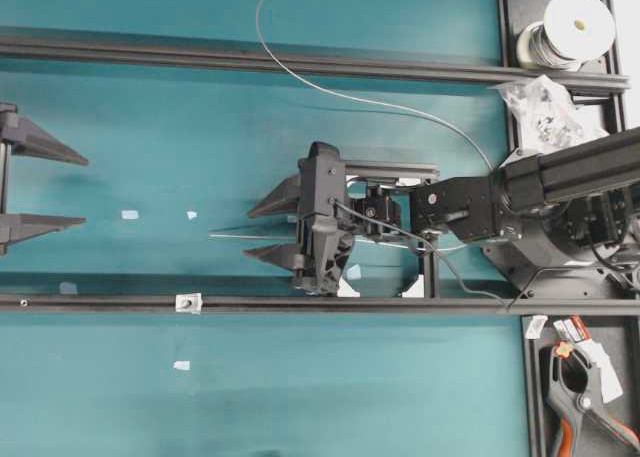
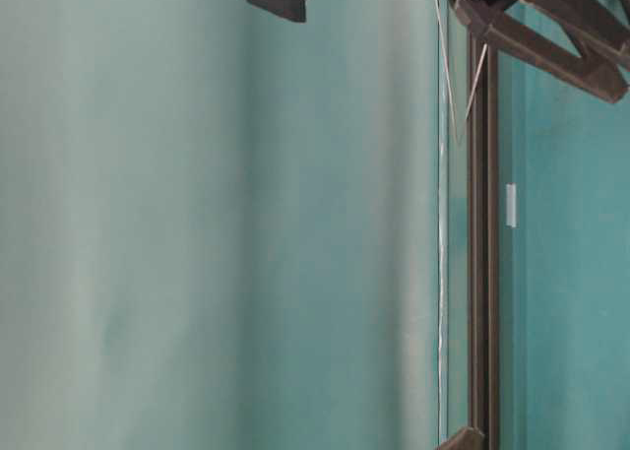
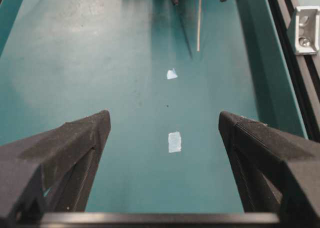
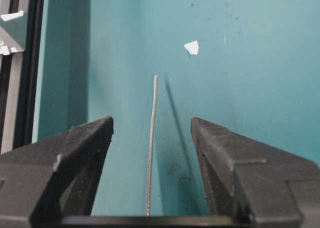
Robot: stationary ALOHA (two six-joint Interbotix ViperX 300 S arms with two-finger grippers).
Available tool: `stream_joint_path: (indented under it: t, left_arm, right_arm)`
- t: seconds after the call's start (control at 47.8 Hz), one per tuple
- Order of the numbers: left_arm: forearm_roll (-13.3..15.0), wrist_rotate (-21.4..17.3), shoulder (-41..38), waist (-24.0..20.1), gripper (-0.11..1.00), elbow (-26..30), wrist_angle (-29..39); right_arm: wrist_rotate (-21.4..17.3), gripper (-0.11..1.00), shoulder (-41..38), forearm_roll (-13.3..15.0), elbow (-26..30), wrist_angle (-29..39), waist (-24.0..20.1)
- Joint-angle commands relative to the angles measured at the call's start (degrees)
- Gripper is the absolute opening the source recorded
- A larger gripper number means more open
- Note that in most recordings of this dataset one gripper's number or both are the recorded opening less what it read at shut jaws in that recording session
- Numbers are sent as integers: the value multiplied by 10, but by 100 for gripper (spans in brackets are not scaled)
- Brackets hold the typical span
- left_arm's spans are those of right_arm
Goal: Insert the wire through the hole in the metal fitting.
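Right gripper fingers fill the bottom of the R wrist view, spread apart w/ the wire running straight up the gap between them, touching neither pad. So you're straddling it, not pinching yet. Free end pokes out ahead of the tips, over bare teal table, near a white tape scrap.

From overhead, wire loops off the white-capped spool at top right, curves down under the R arm and comes out as a straight tip left of the R gripper. Metal fitting sits on the lower black rail, left of and below the tip, well apart from it. L wrist view shows it at upper right, on the rail.

Left gripper is parked at the left edge, jaws spread wide, holding nothing.

My read: step in hand is the grab. Tips:
- Centre the wire btwn the pads before closing; it's thin and will likely skid if caught on one edge.
- Leave only a short stub ahead of the tips, as a long one will prob flex and miss the hole.
- Close slow, then check the tip is straight and in line w/ the fingers.
- Hole axis can't be read from here, so confirm it via the L wrist cam before lining up.
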State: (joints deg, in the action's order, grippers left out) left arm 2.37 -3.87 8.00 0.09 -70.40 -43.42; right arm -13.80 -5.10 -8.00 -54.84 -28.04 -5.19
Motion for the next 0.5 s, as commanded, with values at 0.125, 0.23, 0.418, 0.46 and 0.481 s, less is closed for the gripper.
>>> stream_joint_path:
  t: [0.125, 0.23, 0.418, 0.46, 0.481]
  left_arm:
    - [-1, 1, 4, 1, 82, 4, -4]
    - [-1, 1, 4, 1, 82, 4, -4]
    - [-1, 1, 4, 1, 82, 4, -4]
    - [-1, 1, 4, 1, 82, 4, -3]
    - [-1, 1, 4, 1, 81, 4, -2]
  right_arm:
    - [-2, 67, 5, -1, 5, 2, -4]
    - [-2, 67, 4, -1, 4, 2, -5]
    - [-2, 64, 1, -1, 3, 2, -7]
    - [-2, 62, 0, -2, 4, 2, -6]
    - [-2, 60, -1, -1, 3, 2, -7]
